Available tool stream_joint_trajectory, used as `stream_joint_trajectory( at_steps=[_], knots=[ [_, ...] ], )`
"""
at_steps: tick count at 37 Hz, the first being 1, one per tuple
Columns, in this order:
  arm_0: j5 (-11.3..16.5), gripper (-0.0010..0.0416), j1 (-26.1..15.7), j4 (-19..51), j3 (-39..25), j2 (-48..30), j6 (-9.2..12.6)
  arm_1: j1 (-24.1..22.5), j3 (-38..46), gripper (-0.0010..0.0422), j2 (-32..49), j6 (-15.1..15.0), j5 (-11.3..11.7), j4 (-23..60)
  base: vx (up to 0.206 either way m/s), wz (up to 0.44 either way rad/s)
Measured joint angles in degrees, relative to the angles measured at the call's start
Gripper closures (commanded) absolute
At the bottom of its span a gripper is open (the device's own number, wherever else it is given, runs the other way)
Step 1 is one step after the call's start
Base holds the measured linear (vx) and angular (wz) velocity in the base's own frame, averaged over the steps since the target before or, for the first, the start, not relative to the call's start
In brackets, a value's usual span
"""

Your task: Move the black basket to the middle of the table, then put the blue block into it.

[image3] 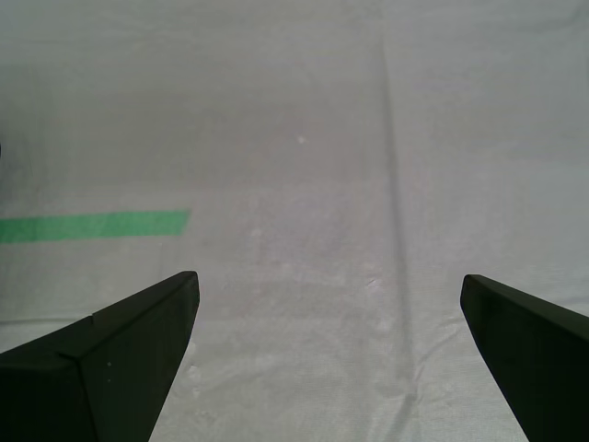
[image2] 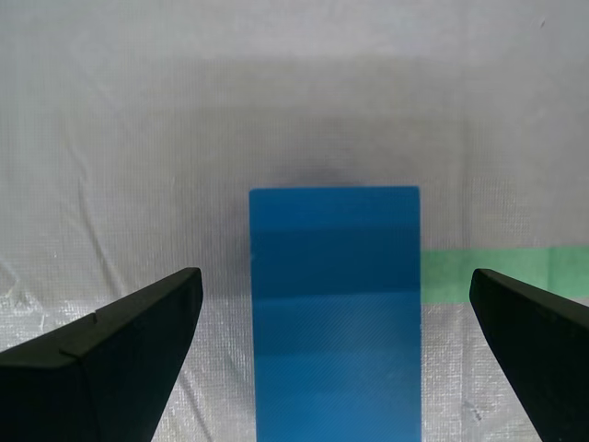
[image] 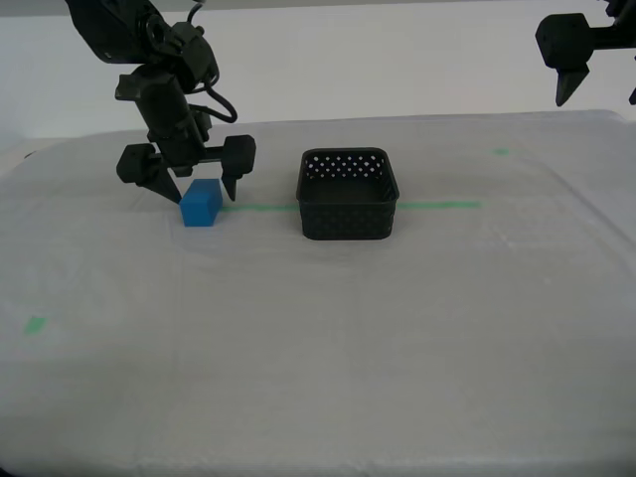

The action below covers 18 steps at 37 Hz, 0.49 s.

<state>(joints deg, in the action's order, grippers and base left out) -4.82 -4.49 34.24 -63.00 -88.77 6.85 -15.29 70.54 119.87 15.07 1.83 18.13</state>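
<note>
Between my second gripper's point(image2: 336, 354) wide jaws, the blue block point(image2: 335, 313) stands upright, untouched.

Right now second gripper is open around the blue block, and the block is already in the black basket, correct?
Not quite. My second gripper is open around the blue block, but the exterior view shows it on the table, apart from the black basket.

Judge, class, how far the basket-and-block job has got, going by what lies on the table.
Done, it seems: the perforated black plastic basket stands mid-table on the green tape line. In hand: my second gripper is open, straddling the small bright-blue block, not gripping. Left: grasping, lifting, dropping it in the empty basket. My first gripper idles, open.
</note>
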Motion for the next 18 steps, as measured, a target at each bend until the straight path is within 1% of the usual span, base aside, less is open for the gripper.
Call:
stream_joint_trajectory(
  at_steps=[4, 9, 18],
  knots=[
    [0.00, 0.0007, 0.07, 0.02, 0.00, 0.00, 0.00, -0.02, 0.11, 0.0011, -0.20, -0.15, 0.55, -0.39, 0.000, 0.000],
    [0.00, 0.0007, 0.00, 0.00, 0.00, 0.00, 0.00, 0.00, 0.42, 0.0011, -0.13, -0.24, 0.66, -0.48, 0.000, 0.000],
    [0.00, 0.0007, 0.04, 0.00, 0.00, 0.00, 0.00, -0.09, 0.37, 0.0011, -0.11, -1.46, 0.66, -0.50, 0.000, 0.000]
  ],
)
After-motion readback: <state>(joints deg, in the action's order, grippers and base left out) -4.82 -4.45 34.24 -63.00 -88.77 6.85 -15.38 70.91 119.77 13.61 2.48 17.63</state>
